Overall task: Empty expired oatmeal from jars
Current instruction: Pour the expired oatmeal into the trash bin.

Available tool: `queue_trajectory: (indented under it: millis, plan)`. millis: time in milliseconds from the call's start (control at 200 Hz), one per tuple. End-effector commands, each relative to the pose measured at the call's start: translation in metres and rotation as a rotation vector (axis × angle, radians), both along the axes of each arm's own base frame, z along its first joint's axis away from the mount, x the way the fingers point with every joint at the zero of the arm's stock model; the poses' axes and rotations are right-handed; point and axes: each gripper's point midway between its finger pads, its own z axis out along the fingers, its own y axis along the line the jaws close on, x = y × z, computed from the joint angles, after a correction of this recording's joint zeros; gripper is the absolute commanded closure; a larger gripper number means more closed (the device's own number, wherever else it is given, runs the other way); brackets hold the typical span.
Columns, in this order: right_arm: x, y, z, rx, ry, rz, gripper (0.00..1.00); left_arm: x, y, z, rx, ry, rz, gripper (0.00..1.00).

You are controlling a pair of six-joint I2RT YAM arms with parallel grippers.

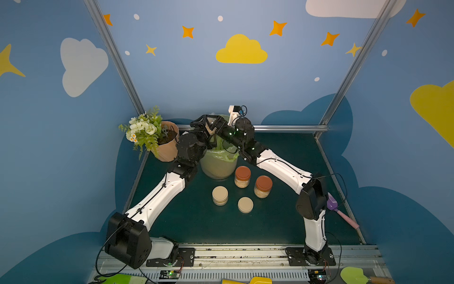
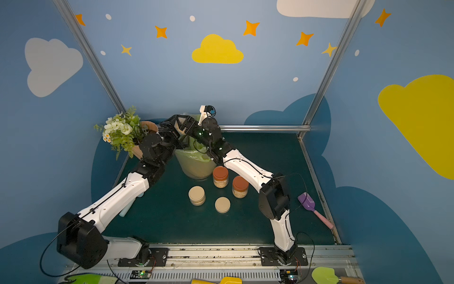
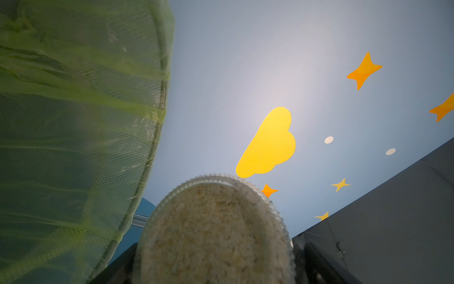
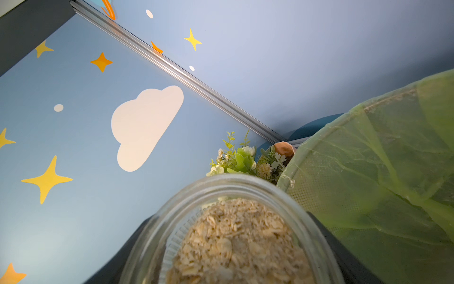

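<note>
The jar (image 4: 216,190) of oatmeal (image 4: 245,246) is gripped by the right claw (image 4: 231,233); its base is flanked by the left claw (image 3: 213,255), grip unclear.

Jar (image 3: 216,233): cut off by picture edge in both wrist views.
Bin (image 1: 218,164): rim mostly hidden behind arms in both top views.
Scoop (image 1: 332,203): partly behind right arm.
Pot (image 2: 151,127): half behind left arm.
</note>
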Motion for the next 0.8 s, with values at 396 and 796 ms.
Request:
queue_trajectory:
  millis: [396,796]
  plan:
    - [-0.014,-0.010,0.052,0.123,-0.082,0.002,0.64,0.002,0.013,0.005,-0.099,-0.045,0.099,0.01]
    - [-0.016,-0.004,0.049,0.117,-0.087,0.047,0.65,0.016,-0.003,0.000,-0.112,-0.041,0.044,0.02]
